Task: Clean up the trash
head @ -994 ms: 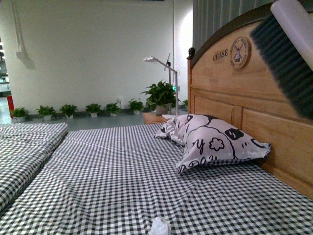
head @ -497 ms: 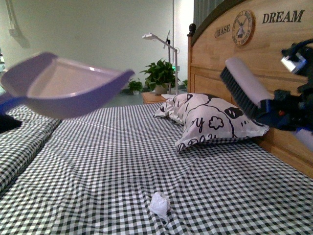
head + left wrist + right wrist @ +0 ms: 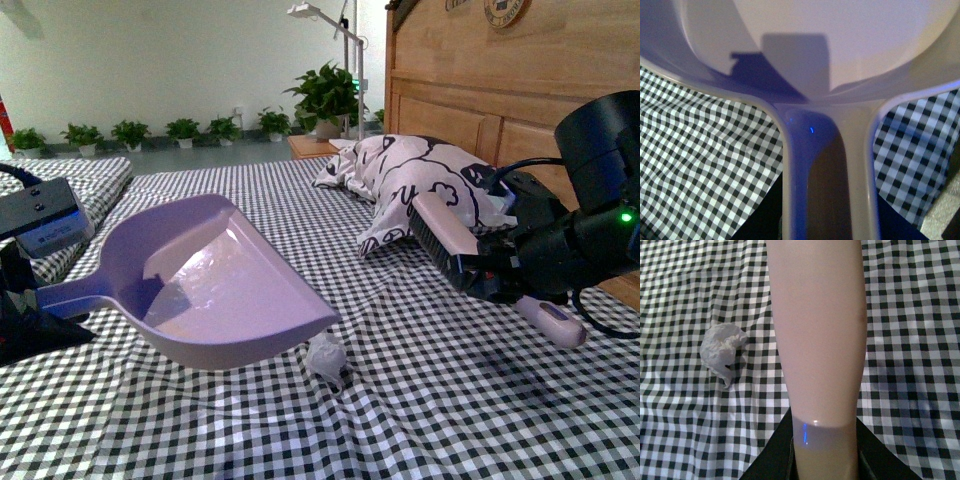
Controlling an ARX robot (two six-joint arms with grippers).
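The trash (image 3: 326, 355), a small crumpled white wad, lies on the checked bedsheet (image 3: 450, 420) just under the front lip of the pale purple dustpan (image 3: 210, 285). My left gripper (image 3: 40, 310) is shut on the dustpan's handle at the left. The left wrist view shows that handle (image 3: 827, 180) running out from my left gripper (image 3: 827, 220), with the pan (image 3: 830, 60) beyond it. My right gripper (image 3: 520, 270) is shut on the brush (image 3: 450, 240), held low to the right of the wad. In the right wrist view the brush's pale back (image 3: 815, 330) fills the middle, and the trash (image 3: 720, 351) lies beside it.
A white pillow with black drawings (image 3: 420, 185) rests against the wooden headboard (image 3: 520, 90) on the right. A second checked mattress (image 3: 90, 185) lies at the left. Potted plants (image 3: 325, 95) and a lamp (image 3: 330, 25) stand on the floor beyond the bed.
Both arms have come down. The dustpan dropped from mid-air to just above the sheet beside the wad. The brush sank lower at the right. The view now looks further down.
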